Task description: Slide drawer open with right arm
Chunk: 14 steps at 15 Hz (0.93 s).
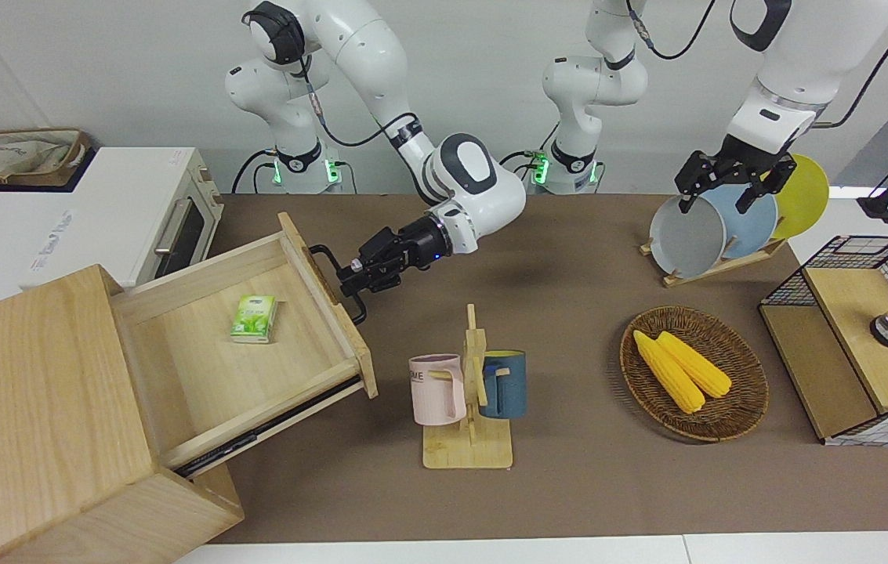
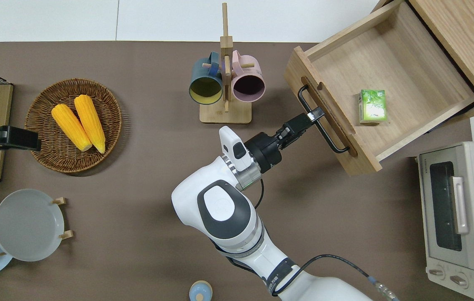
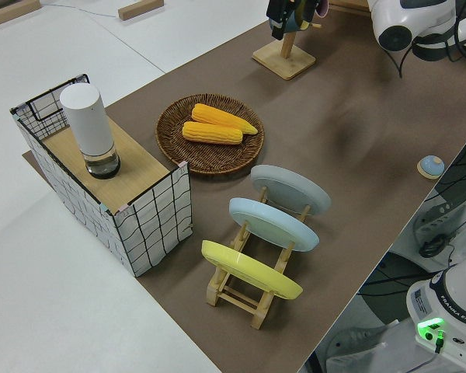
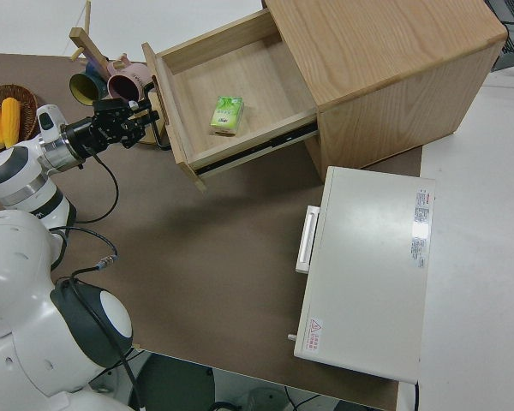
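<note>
Drawer [image 2: 391,79] pulled open, right gripper [image 2: 313,115] clamped on its handle [image 2: 322,130], overhead shows green carton [image 2: 372,105] inside.

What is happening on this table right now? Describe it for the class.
The right gripper is shut on the black bar handle of the drawer, which stands pulled well out of its wooden box. A small green packet lies inside on the drawer floor. The left arm is parked. A mug rack, a basket of corn, a plate rack and a toaster oven sit untouched.
</note>
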Each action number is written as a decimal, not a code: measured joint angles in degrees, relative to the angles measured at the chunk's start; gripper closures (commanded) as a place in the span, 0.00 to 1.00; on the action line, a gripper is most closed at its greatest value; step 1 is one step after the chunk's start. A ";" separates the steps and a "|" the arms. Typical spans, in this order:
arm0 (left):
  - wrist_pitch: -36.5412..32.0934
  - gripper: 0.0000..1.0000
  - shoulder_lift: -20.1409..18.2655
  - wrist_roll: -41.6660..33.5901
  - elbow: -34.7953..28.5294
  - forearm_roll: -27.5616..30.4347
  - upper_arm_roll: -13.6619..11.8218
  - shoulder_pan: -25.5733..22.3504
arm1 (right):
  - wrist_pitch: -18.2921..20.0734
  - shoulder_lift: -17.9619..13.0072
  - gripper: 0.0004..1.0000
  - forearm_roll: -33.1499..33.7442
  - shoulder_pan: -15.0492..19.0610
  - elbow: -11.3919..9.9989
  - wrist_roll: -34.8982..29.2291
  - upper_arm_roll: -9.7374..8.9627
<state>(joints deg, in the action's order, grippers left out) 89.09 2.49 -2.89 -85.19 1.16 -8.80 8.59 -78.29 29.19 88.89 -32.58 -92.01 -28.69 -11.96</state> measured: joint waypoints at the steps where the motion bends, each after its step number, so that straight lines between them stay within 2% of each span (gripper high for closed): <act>1: 0.00 0.00 0.00 0.00 0.00 0.00 0.00 0.00 | 0.00 -0.01 0.02 -0.13 -0.11 0.68 0.04 0.00; 5: 0.00 0.00 0.00 0.00 0.00 0.00 0.00 0.00 | 0.00 -0.03 0.02 -1.54 -0.34 2.65 -0.04 -0.03; 10: 0.00 0.00 0.00 0.00 0.00 0.00 0.00 0.00 | 0.00 -0.02 0.02 -4.73 -1.34 3.61 -2.43 -0.06; 14: 0.00 0.00 0.00 0.00 0.00 0.00 0.00 0.00 | 0.00 -0.04 0.02 -10.15 -2.08 6.28 -3.85 -0.08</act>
<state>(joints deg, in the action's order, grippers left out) 89.09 2.49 -2.89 -85.19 1.16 -8.80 8.59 -78.30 29.15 78.74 -34.66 -85.73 -32.55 -12.05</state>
